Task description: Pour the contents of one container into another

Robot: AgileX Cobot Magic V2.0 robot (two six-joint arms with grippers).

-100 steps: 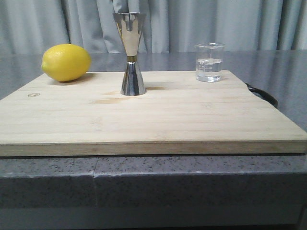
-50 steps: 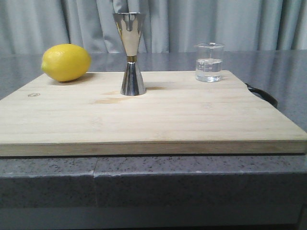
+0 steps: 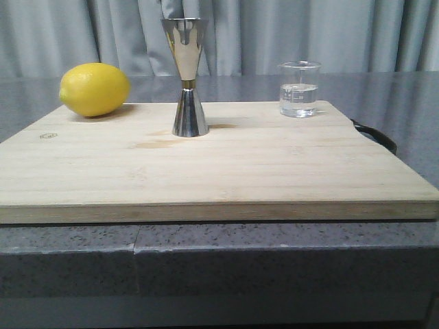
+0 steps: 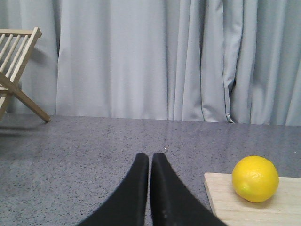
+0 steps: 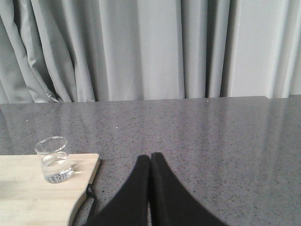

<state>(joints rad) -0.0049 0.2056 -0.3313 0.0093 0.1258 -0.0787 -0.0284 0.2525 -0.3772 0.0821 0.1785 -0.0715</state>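
A small clear glass beaker with white marks stands at the board's far right corner, holding some clear liquid; it also shows in the right wrist view. The tall steel jigger stands upright near the board's far middle. Neither gripper appears in the front view. My right gripper is shut and empty over the grey counter, off the board's right side and apart from the beaker. My left gripper is shut and empty over the counter, off the board's left side.
A yellow lemon lies at the far left of the wooden cutting board, which has a black handle loop on its right edge. A wooden rack stands far left on the counter. Grey curtains hang behind.
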